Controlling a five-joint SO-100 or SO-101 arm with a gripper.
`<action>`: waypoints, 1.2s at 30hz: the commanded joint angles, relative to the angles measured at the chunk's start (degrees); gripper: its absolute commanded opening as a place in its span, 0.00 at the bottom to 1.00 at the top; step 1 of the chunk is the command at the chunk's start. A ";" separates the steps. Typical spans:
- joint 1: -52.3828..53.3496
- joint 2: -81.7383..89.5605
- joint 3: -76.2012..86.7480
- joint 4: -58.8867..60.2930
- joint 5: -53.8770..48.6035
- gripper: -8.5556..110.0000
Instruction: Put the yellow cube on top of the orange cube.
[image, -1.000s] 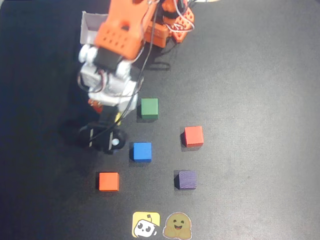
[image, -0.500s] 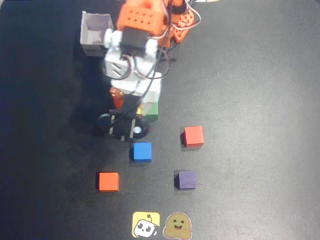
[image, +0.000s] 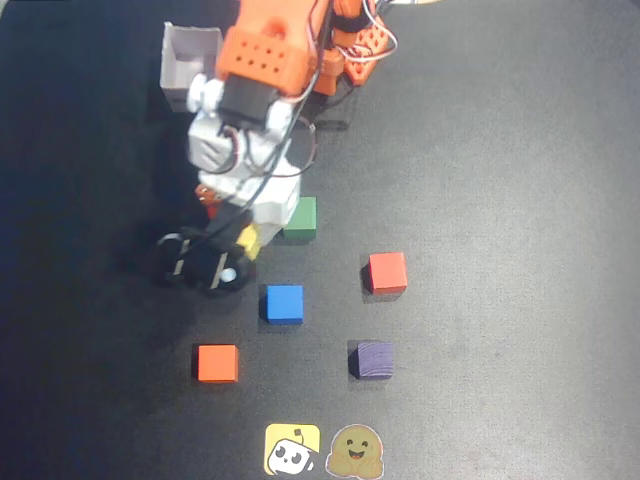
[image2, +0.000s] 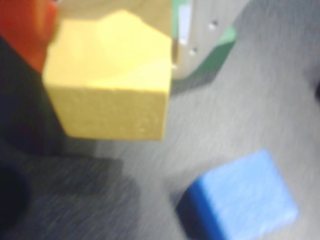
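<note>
The yellow cube (image: 246, 241) is small, plain and bright yellow; in the overhead view only a sliver shows under the arm, at about 12 o'clock from the orange cube (image: 217, 363). In the wrist view it (image2: 112, 77) fills the upper left, tilted, lifted off the mat. The orange cube sits flat, flat-coloured, well apart toward 6 o'clock

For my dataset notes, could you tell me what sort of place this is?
Probably a hobbyist tabletop robot setup: a dark matte table, small coloured wooden cubes like the blue cube, and two cartoon stickers.
</note>
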 joint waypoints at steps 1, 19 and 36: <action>1.32 -1.76 -5.45 -0.53 0.35 0.08; 1.49 -17.23 -24.52 -0.18 -6.59 0.08; 0.53 -30.06 -36.30 0.18 -7.29 0.08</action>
